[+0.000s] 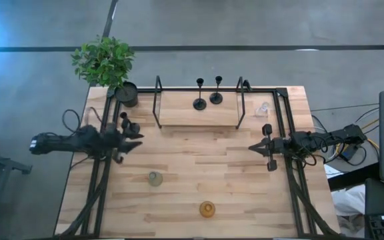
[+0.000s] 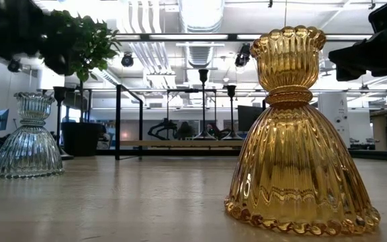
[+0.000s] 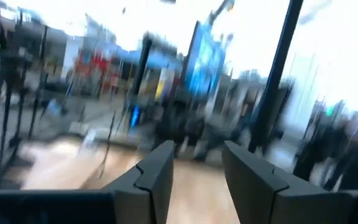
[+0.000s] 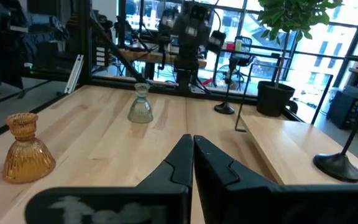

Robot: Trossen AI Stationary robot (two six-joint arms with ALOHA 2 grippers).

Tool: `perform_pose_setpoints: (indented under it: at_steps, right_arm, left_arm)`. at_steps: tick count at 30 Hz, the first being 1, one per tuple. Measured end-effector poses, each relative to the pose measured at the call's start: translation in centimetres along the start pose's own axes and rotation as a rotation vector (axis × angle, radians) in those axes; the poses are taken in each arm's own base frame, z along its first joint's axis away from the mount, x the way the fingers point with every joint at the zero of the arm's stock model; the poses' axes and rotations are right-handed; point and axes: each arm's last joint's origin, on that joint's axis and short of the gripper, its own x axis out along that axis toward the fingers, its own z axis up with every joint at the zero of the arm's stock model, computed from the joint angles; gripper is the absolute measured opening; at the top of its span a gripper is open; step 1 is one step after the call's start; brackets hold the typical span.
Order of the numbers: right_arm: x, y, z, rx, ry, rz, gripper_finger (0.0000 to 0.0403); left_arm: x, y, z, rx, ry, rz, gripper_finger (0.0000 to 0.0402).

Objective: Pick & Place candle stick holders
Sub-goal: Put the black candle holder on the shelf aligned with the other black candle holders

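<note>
Pale wooden planks make up the tabletop [image 1: 199,173], framed by black rails, with a bright open room of glass walls and ceiling lights behind it in the low view.

Nearest the front edge stands the amber glass holder [image 1: 207,209], upright and alone; in the low view it fills the foreground [image 2: 301,134]. A little farther back and to the left stands the grey-green glass holder [image 1: 155,179], also upright, well apart from the amber one.

Farther in, the two arms face each other across the middle of the tabletop. The left pincer [image 1: 133,141] is at the left side, its fingers [image 3: 157,180] partly apart with a gap between them and nothing seen in that gap. Just beside it, toward the back, one black holder [image 1: 127,124] stands on the wood. The right pincer [image 1: 255,147] is at the right side, its fingers [image 4: 178,163] pressed together and holding nothing.

Beyond the arms a low wooden shelf [image 1: 179,110] with black metal ends sits at the back. Two black holders [image 1: 200,101] and [image 1: 216,96] stand on it close together, stems upright. The clear glass holder [image 1: 263,108] sits just right of the shelf. At the back left corner is a round black pot with a leafy green plant [image 1: 105,60].
</note>
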Motion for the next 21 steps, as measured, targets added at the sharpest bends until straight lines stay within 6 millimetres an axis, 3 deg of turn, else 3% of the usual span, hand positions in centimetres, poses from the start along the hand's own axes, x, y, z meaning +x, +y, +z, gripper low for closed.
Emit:
perform_pose_setpoints:
  at_steps: [3, 6, 12, 15, 21]
  right_arm:
    - [0.0, 0.0, 0.0, -0.002, 0.0, 0.0, 0.0009]
    - [0.0, 0.0, 0.0, -0.002, -0.002, 0.0, 0.0009]
    - [0.0, 0.0, 0.0, -0.002, -0.002, 0.0, 0.0009]
    - [0.0, 0.0, 0.0, -0.002, -0.001, 0.001, 0.0009]
    - [0.0, 0.0, 0.0, -0.001, 0.0, 0.001, 0.0009]
  left_arm:
    - [-0.1, -0.6, 2.4, -0.011, -0.067, -0.012, 0.0143]
    - [-0.5, -1.0, 4.3, 0.068, 0.001, 0.029, 0.0143]
    - [-3.0, -0.9, 7.7, 0.161, 0.328, 0.373, 0.0144]
    - [-3.9, -1.1, 9.3, 0.103, 0.362, 0.474, 0.0152]
    - [-3.6, -1.1, 9.7, 0.109, 0.442, 0.524, 0.0196]
